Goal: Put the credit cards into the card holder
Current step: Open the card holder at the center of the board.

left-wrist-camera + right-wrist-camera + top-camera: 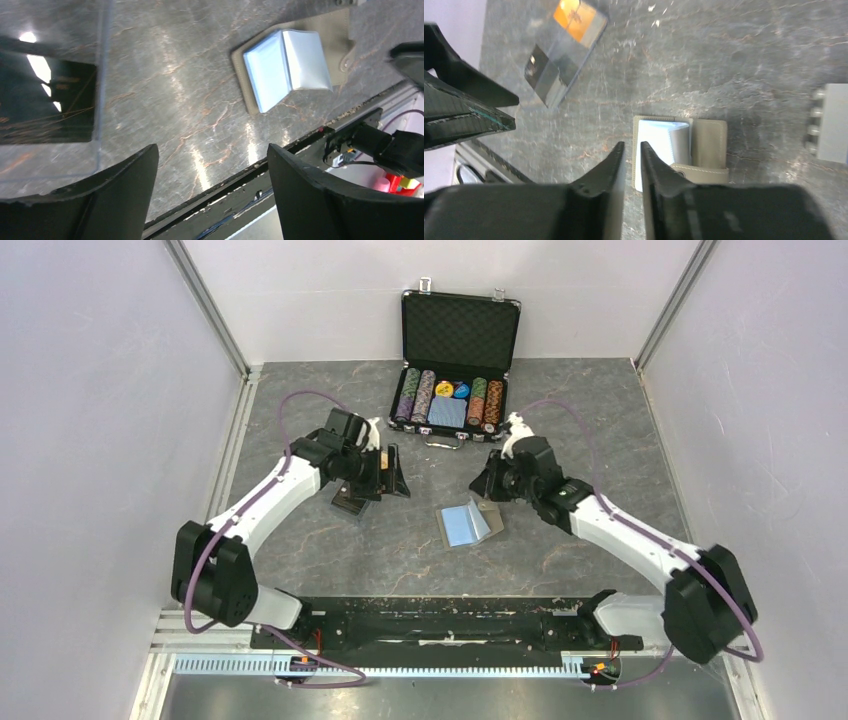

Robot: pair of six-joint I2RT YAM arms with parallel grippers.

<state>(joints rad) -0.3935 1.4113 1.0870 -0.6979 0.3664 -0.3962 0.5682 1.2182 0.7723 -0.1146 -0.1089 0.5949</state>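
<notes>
The khaki-grey card holder [468, 523] lies open on the table, light blue lining up; it also shows in the left wrist view [287, 70] and the right wrist view [684, 145]. The credit cards [350, 506] lie left of it in what looks like a clear sleeve: an orange card [574, 17] and a black card [541, 70], the black one also in the left wrist view [47, 100]. My left gripper [392, 480] [212, 150] is open and empty, just right of the cards. My right gripper [487, 485] [631, 145] is shut and empty, above the holder's far edge.
An open black poker chip case [455, 360] with chips and a blue deck stands at the back centre. The black rail [430, 625] runs along the table's near edge. Walls close in left and right.
</notes>
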